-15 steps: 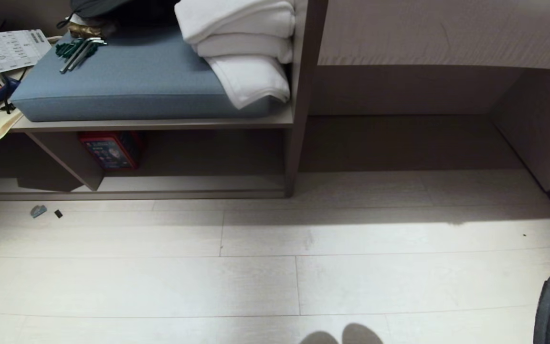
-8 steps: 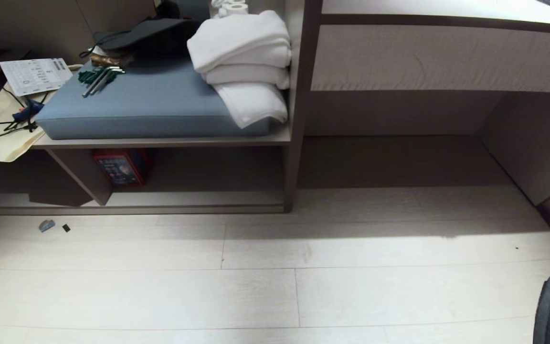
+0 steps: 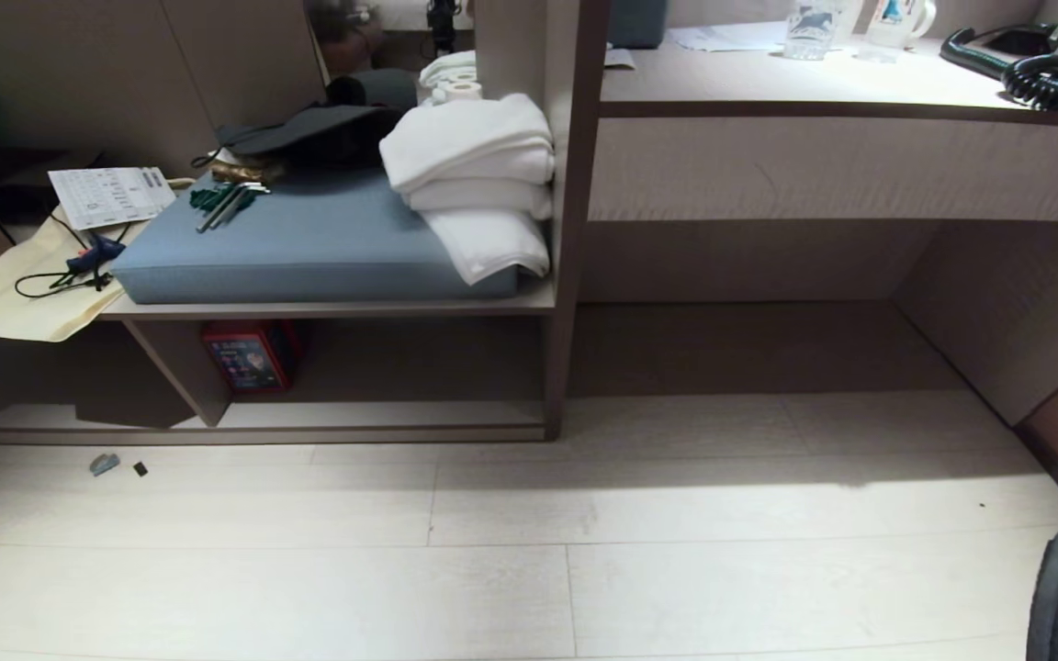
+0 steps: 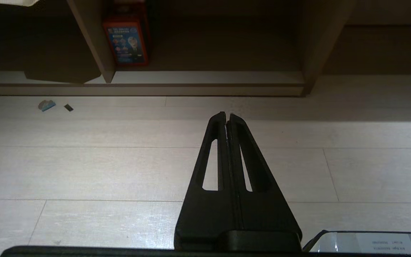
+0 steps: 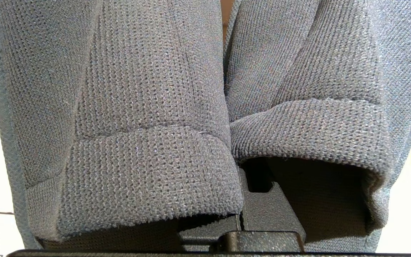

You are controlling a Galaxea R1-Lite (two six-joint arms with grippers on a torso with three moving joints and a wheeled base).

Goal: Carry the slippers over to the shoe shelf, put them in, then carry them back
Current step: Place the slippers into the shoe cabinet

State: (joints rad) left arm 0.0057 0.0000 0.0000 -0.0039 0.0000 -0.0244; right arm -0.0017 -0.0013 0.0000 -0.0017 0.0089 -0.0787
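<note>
Right wrist view: right gripper (image 5: 241, 228) is pinching both slippers (image 5: 148, 117) side by side, toes pointing away. Shoe shelf (image 3: 382, 422) is lying ahead and to the robot's left, its low opening facing us; left gripper (image 4: 227, 117) is sitting shut, empty.

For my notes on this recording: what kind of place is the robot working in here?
Probably a hotel room or a mock-up of one. Folded white towels lie on a blue cushioned bench, a corded telephone sits on the long built-in desk, and the floor is pale wood plank.

Grey-blue knit slippers (image 5: 205, 107) side by side
</note>
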